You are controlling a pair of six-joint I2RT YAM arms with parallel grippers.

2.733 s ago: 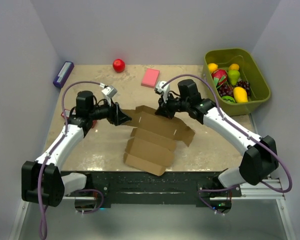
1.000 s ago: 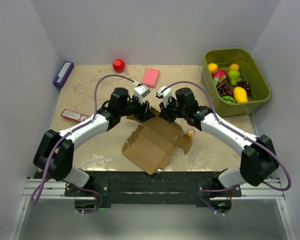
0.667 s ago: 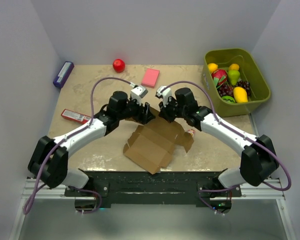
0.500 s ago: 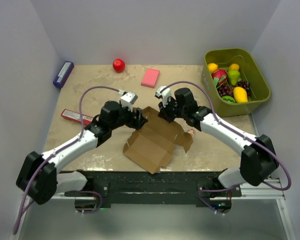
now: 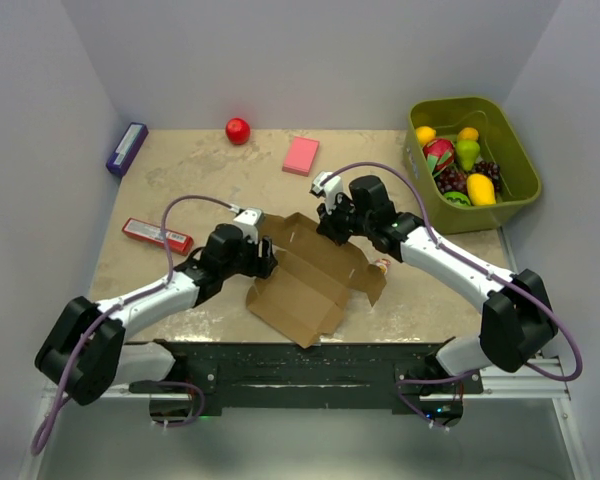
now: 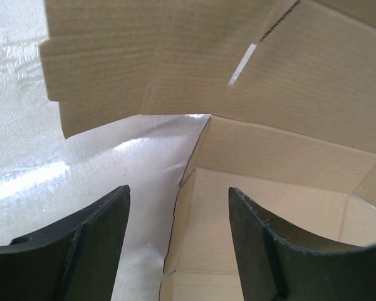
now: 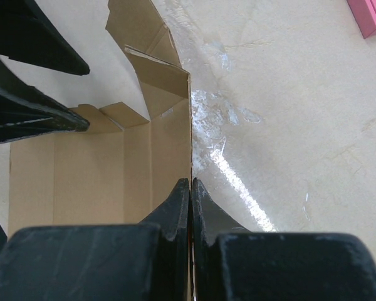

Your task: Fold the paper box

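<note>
Just ahead of the left tool (image 5: 264, 262): the near-left edge of the paper box (image 5: 305, 288).
Its jaws stand apart, empty; the half-raised box lies on the desk (image 5: 195, 185), long axis running across this tool's reach toward the right tool (image 5: 326, 222), which is clamped on the far wall's rim.

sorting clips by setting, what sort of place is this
Probably a robot lab test cell: plain walls around a small table, a paper box, and a green bin of toy fruit.

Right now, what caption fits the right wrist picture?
Right jaws, shut, pinch a raised wall of the paper box.
</note>
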